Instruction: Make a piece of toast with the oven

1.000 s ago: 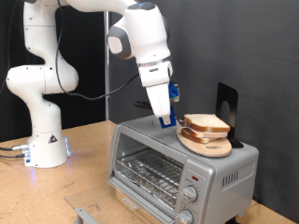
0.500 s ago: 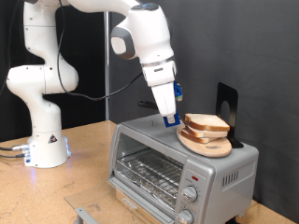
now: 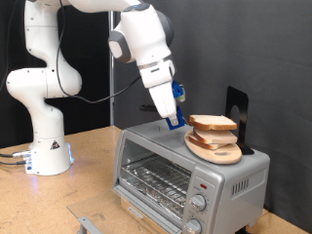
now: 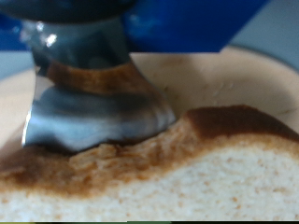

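Note:
The piece of toast (image 3: 216, 123) is just above other slices on a round wooden plate (image 3: 218, 150) on the roof of the silver oven (image 3: 146, 144). My gripper (image 3: 175, 121) is at the toast's edge on the exterior view's left, shut on a spatula that holds up the slice, and the slice sits slightly raised off the slices below. In the wrist view a metal spatula's blade is under the brown crust of the toast (image 4: 187, 182), with the pale wooden plate (image 4: 224, 79) behind it. The oven's wire rack (image 3: 154, 179) shows at its front.
A black upright stand (image 3: 237, 110) is on the oven's roof behind the plate. Two knobs (image 3: 199, 203) and a red light (image 3: 202, 184) are on the oven's front. The arm's white base (image 3: 44, 146) stands at the exterior view's left. The oven's open glass door is over the wooden table.
The gripper rose slightly at the toast's edge. The toast has risen slightly off the slices below; the plate and the oven have not moved.

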